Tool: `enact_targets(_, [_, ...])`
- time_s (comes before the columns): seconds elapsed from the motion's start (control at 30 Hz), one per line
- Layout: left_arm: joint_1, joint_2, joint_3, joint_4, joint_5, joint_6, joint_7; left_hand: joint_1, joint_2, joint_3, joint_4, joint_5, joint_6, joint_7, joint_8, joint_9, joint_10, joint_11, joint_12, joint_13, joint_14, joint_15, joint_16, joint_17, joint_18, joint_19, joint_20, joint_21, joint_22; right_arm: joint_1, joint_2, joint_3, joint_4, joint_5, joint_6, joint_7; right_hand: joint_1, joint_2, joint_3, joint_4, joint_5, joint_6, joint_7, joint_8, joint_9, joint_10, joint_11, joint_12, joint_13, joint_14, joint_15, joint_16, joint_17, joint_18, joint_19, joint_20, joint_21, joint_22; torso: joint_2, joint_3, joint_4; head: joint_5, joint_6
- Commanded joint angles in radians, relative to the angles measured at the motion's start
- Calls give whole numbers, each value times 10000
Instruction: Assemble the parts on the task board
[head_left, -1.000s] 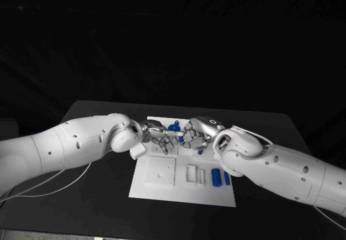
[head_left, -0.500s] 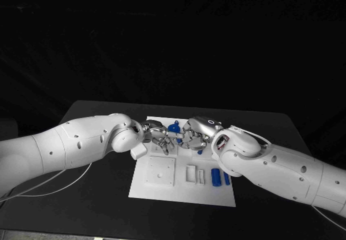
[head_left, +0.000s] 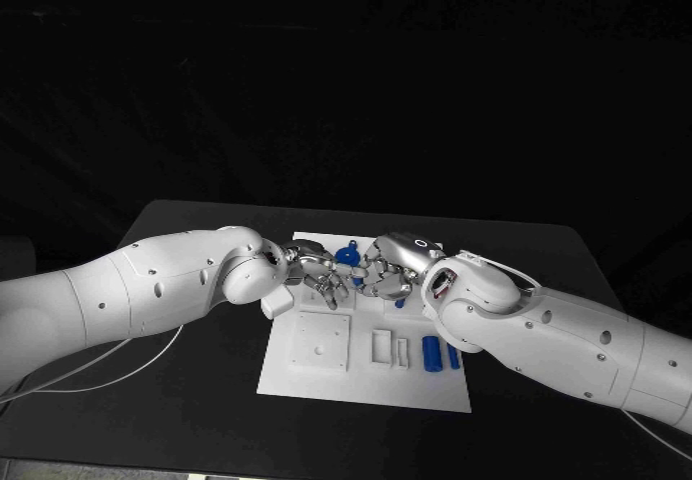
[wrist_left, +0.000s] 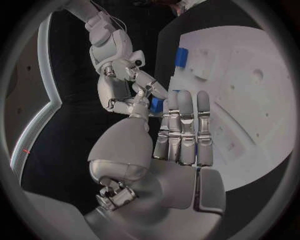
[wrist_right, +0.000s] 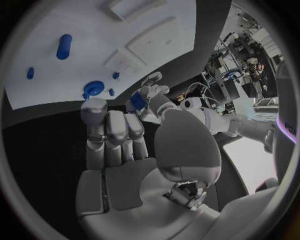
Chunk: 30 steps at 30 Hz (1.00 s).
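The two hands are met above the far part of the white task board (head_left: 368, 375), which lies in the middle of the black table (head_left: 173, 400). In the head view the left hand (head_left: 315, 274) and the right hand (head_left: 389, 272) are seen close together, fingertips turned towards each other, with a small blue part (head_left: 348, 257) between them at their far side.

In the left wrist view the left hand's (wrist_left: 178, 135) long fingers (wrist_left: 185, 125) are held straight and pressed side by side, and a blue part (wrist_left: 156, 104) is seen just at their tips, against the fingertips of the right hand (wrist_left: 122, 80). In the right wrist view the right hand's (wrist_right: 119, 145) fingers (wrist_right: 115, 132) are likewise held together, and a blue piece (wrist_right: 137, 102) is seen at the tips of the left hand (wrist_right: 153, 97). Which hand actually carries the piece cannot be told.

On the near part of the board a blue cylinder (head_left: 431, 352) lies flat, with a thinner blue pin (head_left: 453, 357) just beside it on its right. In the right wrist view a round blue knob-like part (wrist_right: 94, 88) is seen on the board, with a blue cylinder (wrist_right: 63, 46) well apart from it.
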<state>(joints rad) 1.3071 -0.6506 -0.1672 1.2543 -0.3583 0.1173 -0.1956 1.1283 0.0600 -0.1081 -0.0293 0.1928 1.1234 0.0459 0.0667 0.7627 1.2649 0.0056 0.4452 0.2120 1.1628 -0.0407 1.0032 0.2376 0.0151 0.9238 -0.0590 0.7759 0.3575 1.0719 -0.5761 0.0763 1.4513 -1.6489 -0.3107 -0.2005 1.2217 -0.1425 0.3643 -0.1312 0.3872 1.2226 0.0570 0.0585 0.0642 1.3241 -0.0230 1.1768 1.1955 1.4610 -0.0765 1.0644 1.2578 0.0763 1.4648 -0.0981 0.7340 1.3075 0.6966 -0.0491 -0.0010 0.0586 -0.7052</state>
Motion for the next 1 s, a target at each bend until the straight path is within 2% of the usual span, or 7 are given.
enact_targets(0.03, [5,35,11,43,21,64,49,42,156,31,-66,59,69,-45,32,14,-39,-58,42,0,25,-2,67,11,-151,11,7,62,18,-5,17,1,-2,-100,157,-10,-16,76,-29,-13,42,84,2,43,15,-12,-33,-16,17,-15,-42,-50,8,-6,555,-42,-56,755,-2,0,1,-6,4])
enact_targets(0.13, [5,35,11,40,65,45,59,323,391,134,-197,255,81,-80,23,2,-18,-79,31,-14,34,-19,83,17,-151,11,-5,83,31,-5,22,1,-7,-100,168,-6,-16,76,-29,-13,42,84,2,43,15,-12,-33,-16,17,-15,-42,-50,8,-6,555,-42,-56,755,-3,0,6,0,0])
enact_targets(0.23, [5,32,11,34,105,36,109,633,571,244,-370,814,73,-118,15,-46,4,-92,-13,-47,40,-32,94,25,-151,6,-20,111,48,-8,31,1,-17,-94,188,3,-16,76,-29,-13,42,84,2,43,15,-12,-33,-16,17,-15,-42,-50,8,-6,555,-42,-56,755,4,3,14,12,21])
enact_targets(0.47, [5,25,12,32,126,46,220,1233,887,493,-688,963,45,-154,15,-113,41,-103,-104,-117,10,-47,107,48,-151,-49,-34,167,91,-16,33,1,-29,-83,192,0,-25,99,-37,-12,40,87,0,39,14,-20,-33,-26,11,-24,-46,-71,-1,-5,552,-45,-74,753,0,0,0,12,-2])
enact_targets(0.5, [5,25,12,33,128,47,239,1352,938,571,-777,1249,23,-149,16,-116,50,-104,-128,-134,12,-54,114,54,-151,-52,-46,192,108,-17,33,1,-29,-83,194,-1,-25,99,-37,-12,40,87,0,39,14,-20,-33,-26,11,-24,-46,-71,-1,-5,552,-45,-74,753,3,-4,1,13,-7])
enact_targets(0.73, [5,26,12,27,157,57,378,1389,1146,1006,-1141,2171,-31,-78,75,111,197,-109,-290,-268,34,-90,138,92,-139,-162,-107,429,277,-21,32,1,-28,-81,220,-9,-25,99,-37,-12,40,87,0,39,14,-20,-33,-26,11,-24,-46,-71,-1,-5,552,-45,-74,753,-2,2,4,10,-10])
enact_targets(1.0, [5,24,12,25,273,32,469,912,1199,1509,-1580,2322,-51,-68,56,524,266,-115,-330,-299,38,-94,160,151,-106,-342,-106,677,452,-29,24,1,-34,-80,245,-22,-25,99,-37,-12,40,87,0,39,14,-20,-33,-26,11,-24,-46,-71,-1,-5,552,-45,-74,753,-2,0,2,16,-25])
